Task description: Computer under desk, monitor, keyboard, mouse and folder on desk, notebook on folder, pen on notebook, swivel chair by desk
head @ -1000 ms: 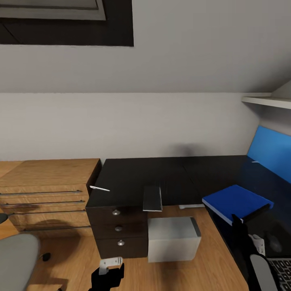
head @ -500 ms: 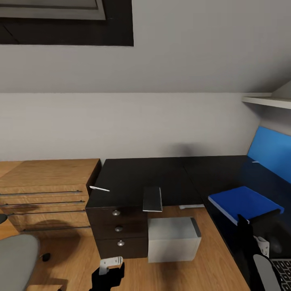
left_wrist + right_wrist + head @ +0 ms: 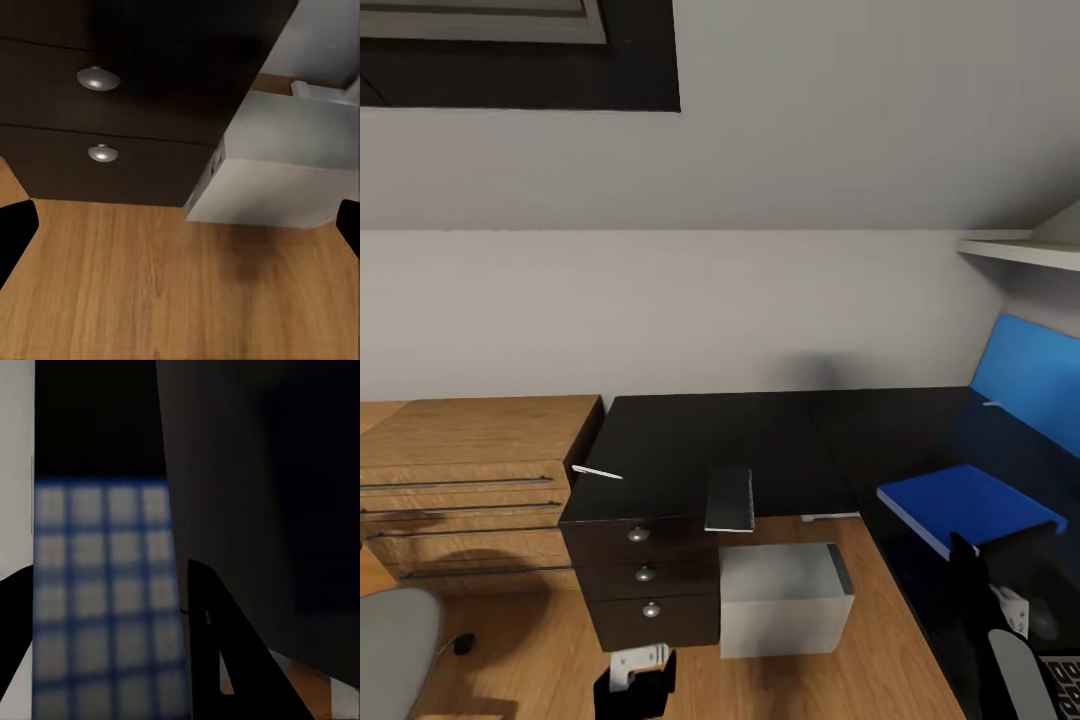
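The black worktop (image 3: 760, 440) spans the middle of the head view, its three knobbed drawers (image 3: 645, 575) shut, their contents hidden. Under it, lower centre, stands the computer (image 3: 780, 600). On the worktop lie the pen (image 3: 597, 472) near the left corner, the notebook (image 3: 730, 498) overhanging the front edge, and the folder (image 3: 965, 505) at the right. The left hand (image 3: 635, 680), bottom centre, hangs low before the drawers, well below notebook and pen; its wrist view shows the fingers (image 3: 15, 232) spread wide over oak floor (image 3: 172, 292). The right hand (image 3: 1000, 600) sits just below the folder; its wrist view shows a blurred blue-white grid between its fingers (image 3: 217, 645), grip undecidable. A swivel chair (image 3: 395, 650) edges the lower left.
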Controlling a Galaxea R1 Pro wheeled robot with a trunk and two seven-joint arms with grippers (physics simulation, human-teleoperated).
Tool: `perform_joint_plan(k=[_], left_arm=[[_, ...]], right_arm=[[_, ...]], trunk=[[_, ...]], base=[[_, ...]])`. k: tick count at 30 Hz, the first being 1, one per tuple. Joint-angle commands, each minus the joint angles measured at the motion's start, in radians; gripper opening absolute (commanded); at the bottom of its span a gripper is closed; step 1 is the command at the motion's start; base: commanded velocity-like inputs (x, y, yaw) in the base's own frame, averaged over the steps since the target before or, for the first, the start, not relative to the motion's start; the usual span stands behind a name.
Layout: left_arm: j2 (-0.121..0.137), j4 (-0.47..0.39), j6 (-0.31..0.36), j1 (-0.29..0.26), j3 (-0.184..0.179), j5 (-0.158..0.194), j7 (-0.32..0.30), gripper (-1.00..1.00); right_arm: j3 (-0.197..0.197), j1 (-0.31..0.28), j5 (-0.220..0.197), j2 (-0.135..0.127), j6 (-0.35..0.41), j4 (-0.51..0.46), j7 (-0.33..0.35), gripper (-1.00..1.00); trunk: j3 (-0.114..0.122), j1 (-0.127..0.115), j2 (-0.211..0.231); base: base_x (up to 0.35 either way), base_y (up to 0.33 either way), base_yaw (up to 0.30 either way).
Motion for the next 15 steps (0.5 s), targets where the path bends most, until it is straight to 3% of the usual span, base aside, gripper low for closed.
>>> perform_joint_plan(k=[1, 15], left_arm=[[0.001, -0.002, -0.019, -0.002, -0.005, 0.008, 0.004, 1.0], [0.002, -0.022, -0.053, -0.002, -0.037, 0.007, 0.004, 1.0]], right_arm=[[-0.003, -0.001, -0.006, 0.0, 0.003, -0.002, -0.017, -1.0], [-0.002, -0.023, -0.002, -0.013, -0.028, 0.055, -0.041, -1.0]], trunk=[[-0.001, 0.0, -0.001], [-0.001, 0.0, -0.001]], base=[[0.002, -0.002, 0.0], [0.0, 0.0, 0.0]])
